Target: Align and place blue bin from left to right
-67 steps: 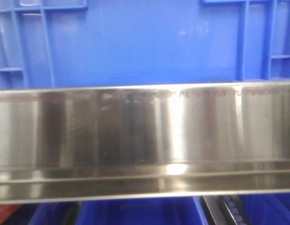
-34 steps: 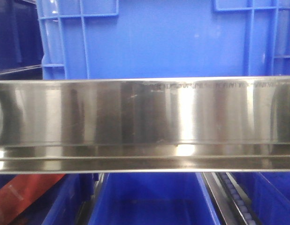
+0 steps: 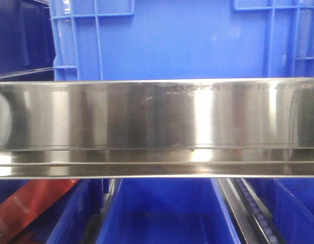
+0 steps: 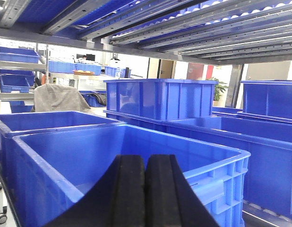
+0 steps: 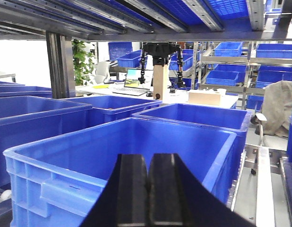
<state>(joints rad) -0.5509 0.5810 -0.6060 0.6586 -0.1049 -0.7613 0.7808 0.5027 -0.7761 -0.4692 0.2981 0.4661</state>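
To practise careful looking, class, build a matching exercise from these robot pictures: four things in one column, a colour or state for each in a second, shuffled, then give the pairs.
Things
1. left gripper
2. steel shelf rail
3. blue bin above the rail
4. flat piece at lower left, front view

Descriptions
A. shiny silver, running across the view
B. black fingers pressed together, holding nothing
C. red-orange
D. bright blue, with ribs near the corners

Pairs: 1-B, 2-A, 3-D, 4-C. The right gripper is likewise shut and empty.
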